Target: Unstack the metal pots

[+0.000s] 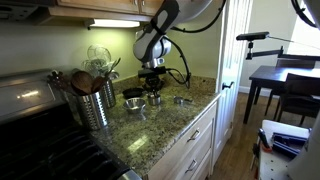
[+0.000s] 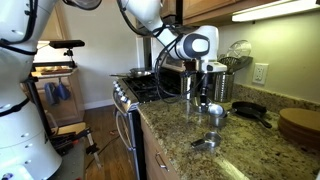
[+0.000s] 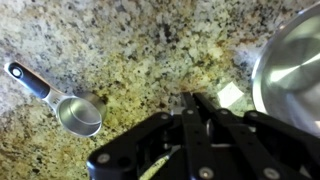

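Observation:
In the wrist view a small steel pot with a short handle (image 3: 78, 114) sits on the granite counter at the left. The rim of a larger steel pot (image 3: 296, 62) fills the right edge. My gripper (image 3: 193, 99) hangs above the bare counter between them, its fingers closed on another steel pot. In both exterior views the gripper (image 1: 152, 80) (image 2: 205, 92) hovers just over the pots. An exterior view shows three separate pots (image 1: 133, 103) (image 1: 155, 100) (image 1: 181, 100) on the counter. Another exterior view shows one pot (image 2: 215, 115) and the small handled one (image 2: 207, 141).
A ribbed steel canister of wooden spoons (image 1: 97, 102) and a wire whisk (image 1: 100, 57) stand by the stove (image 1: 30, 110). A black pan (image 2: 248, 110) and a round wooden board (image 2: 300, 124) lie further along the counter. A white patch of light lies beside the large pot.

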